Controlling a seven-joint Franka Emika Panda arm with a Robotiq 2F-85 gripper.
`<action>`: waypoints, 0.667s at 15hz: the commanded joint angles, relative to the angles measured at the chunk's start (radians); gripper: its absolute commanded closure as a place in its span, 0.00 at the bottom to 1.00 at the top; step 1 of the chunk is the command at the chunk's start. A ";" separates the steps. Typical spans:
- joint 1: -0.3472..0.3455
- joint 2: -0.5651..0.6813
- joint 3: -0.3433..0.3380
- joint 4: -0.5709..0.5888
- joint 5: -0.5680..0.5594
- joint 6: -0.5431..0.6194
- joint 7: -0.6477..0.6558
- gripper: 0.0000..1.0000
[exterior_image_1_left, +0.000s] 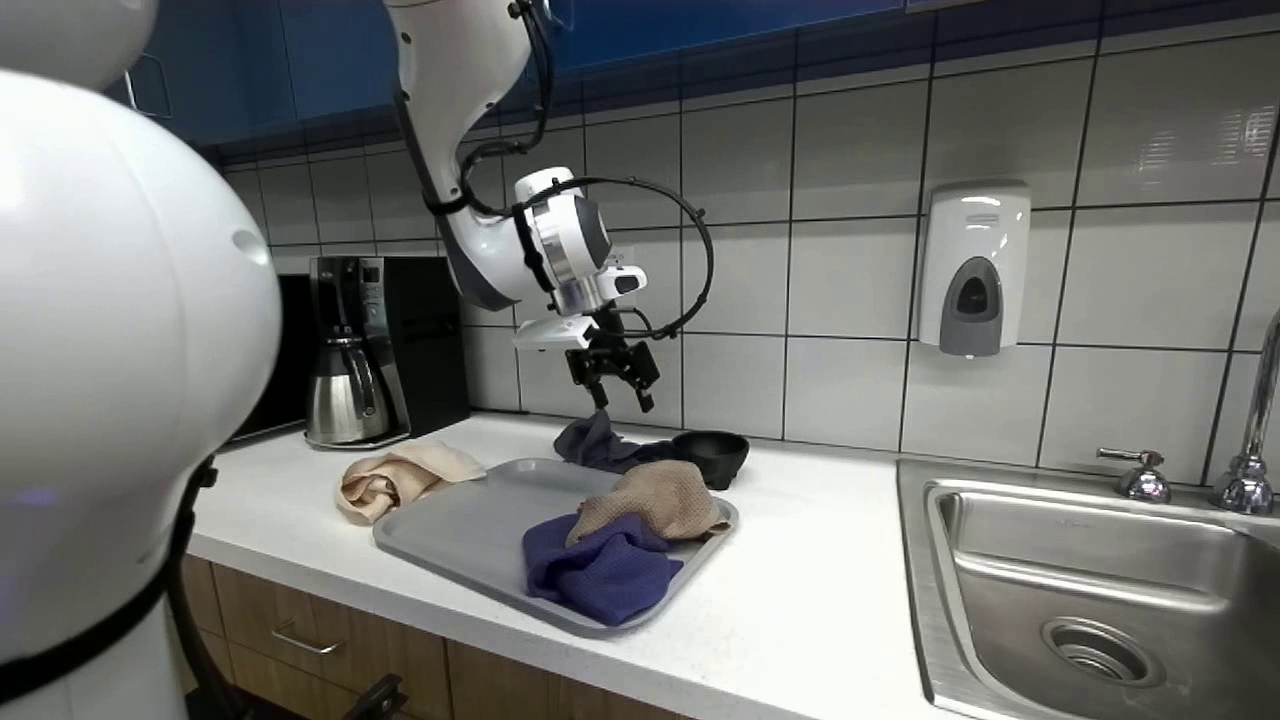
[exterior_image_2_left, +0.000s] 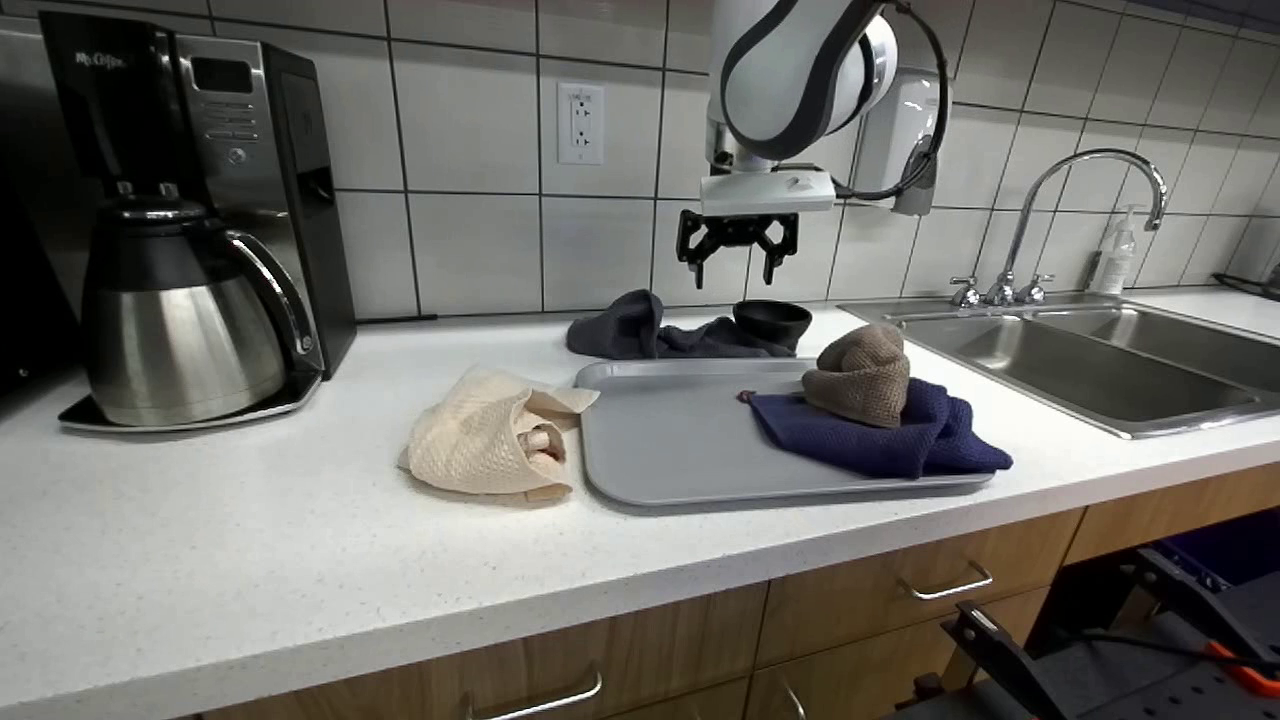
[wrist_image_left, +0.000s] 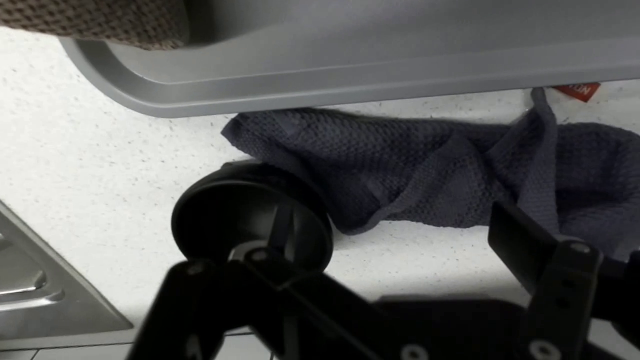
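Below and beside the gripper (exterior_image_2_left: 733, 282), its jaws apart, a grey tray (exterior_image_2_left: 680, 430) bears a blue cloth (exterior_image_2_left: 880, 445) topped by a brown cloth (exterior_image_2_left: 860, 375). Under the gripper lies a rumpled, textured dark-grey cloth (wrist_image_left: 425, 172), close beside a black bowl (wrist_image_left: 232, 215).

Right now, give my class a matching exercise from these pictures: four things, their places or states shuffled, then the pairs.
1. gripper
2. black bowl
3. brown cloth
4. cream cloth

A. on the tray, touching the blue cloth
B. between coffee maker and tray
C. on the counter, beside the dark grey cloth
D. open, holding nothing

Pairs: 1-D; 2-C; 3-A; 4-B
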 joint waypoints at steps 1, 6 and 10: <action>0.026 0.061 -0.009 0.080 0.039 0.018 -0.008 0.00; 0.059 0.134 -0.020 0.161 0.080 0.037 -0.004 0.00; 0.077 0.197 -0.028 0.227 0.108 0.052 -0.012 0.00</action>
